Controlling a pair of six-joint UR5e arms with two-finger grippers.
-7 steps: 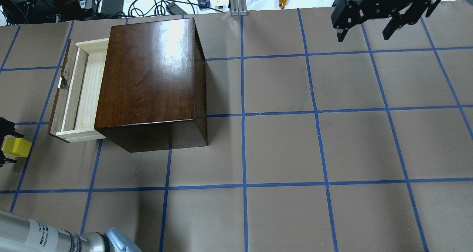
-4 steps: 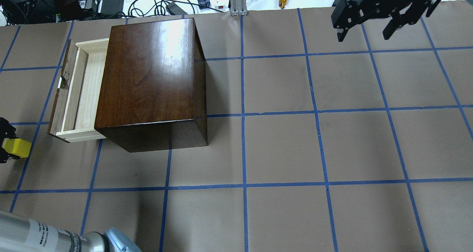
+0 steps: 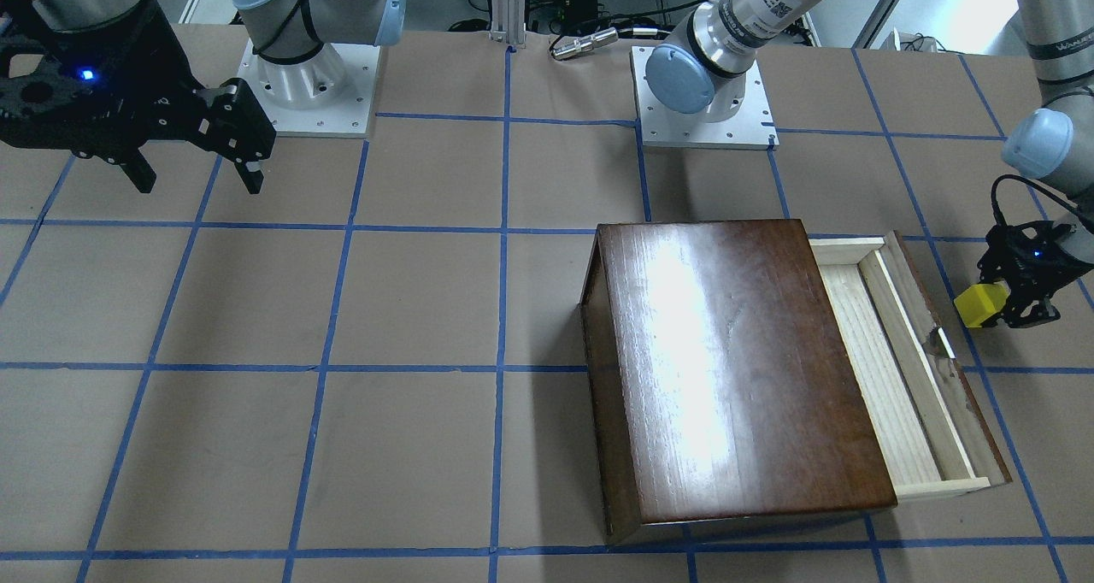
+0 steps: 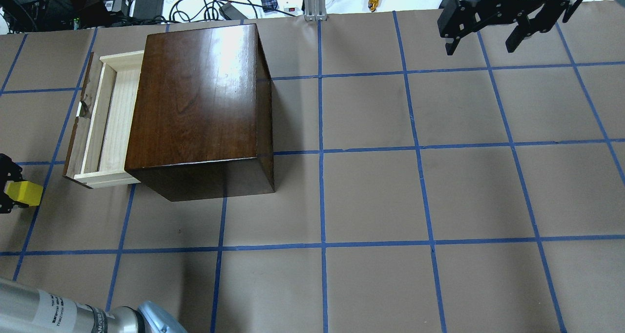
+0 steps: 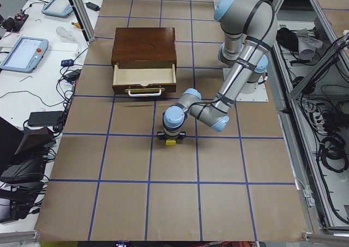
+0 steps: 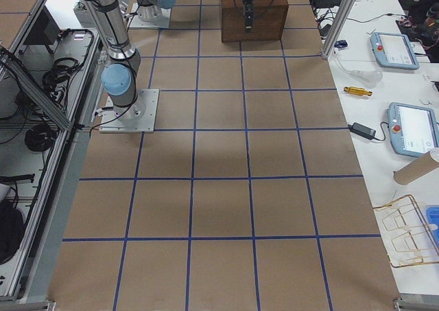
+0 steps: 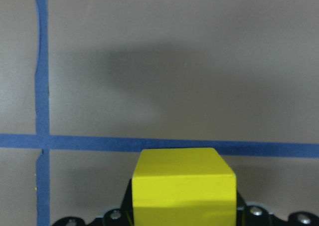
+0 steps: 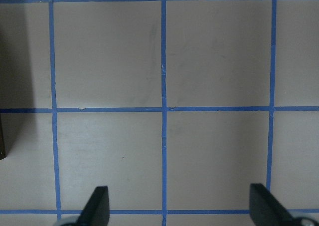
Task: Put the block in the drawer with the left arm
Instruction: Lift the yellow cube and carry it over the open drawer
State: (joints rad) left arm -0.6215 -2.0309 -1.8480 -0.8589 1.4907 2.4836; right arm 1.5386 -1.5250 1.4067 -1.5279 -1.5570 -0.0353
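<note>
Block [image 4: 22, 193], a small bright yellow cube, is clenched in the left end effector [image 4: 7, 192] at the far left edge of the overhead frame, low over the brown paper bench [image 4: 371, 191] and beside a blue tape line. Just right of it and slightly higher in that frame stands the drawer [image 4: 95, 123], pulled out of the glossy dark wooden box [image 4: 195, 93], its pale floor bare; block and drawer are near but apart. The right end effector [image 4: 481, 47] hangs released at the upper right, its 2 fingers [image 8: 97, 206] spread wide over the taped grid, well apart from the box.
</note>
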